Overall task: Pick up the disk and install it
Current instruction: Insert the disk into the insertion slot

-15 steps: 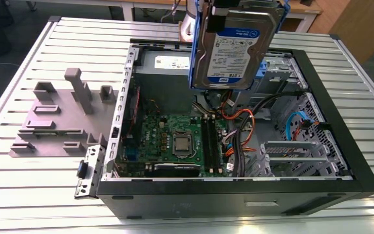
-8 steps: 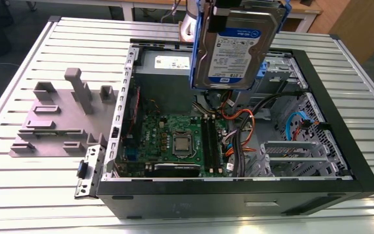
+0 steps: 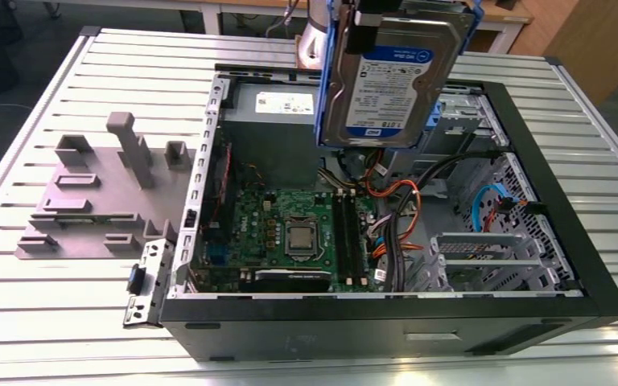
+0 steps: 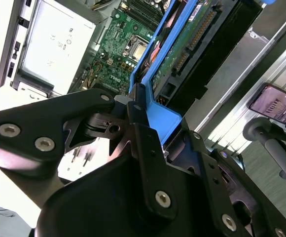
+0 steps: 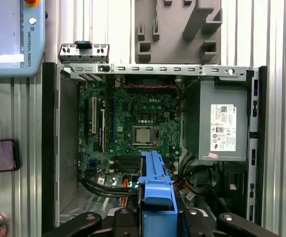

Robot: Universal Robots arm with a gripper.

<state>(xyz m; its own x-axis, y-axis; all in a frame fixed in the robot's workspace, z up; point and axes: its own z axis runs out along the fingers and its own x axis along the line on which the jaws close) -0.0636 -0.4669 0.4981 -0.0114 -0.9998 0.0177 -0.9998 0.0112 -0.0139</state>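
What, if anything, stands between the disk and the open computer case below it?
Nothing visible. The claw holds the disk by its blue caddy in the air above the open case; loose cables lie inside.

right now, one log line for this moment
gripper: shut on disk | disk: held above open computer case | install: not yet

Single arm comes in at top edge of exterior view, gripper pointing straight down. In both wrist views the jaws are clamped on disk, black fingers pinching its blue end, one per side. Disk hangs upright in grip.
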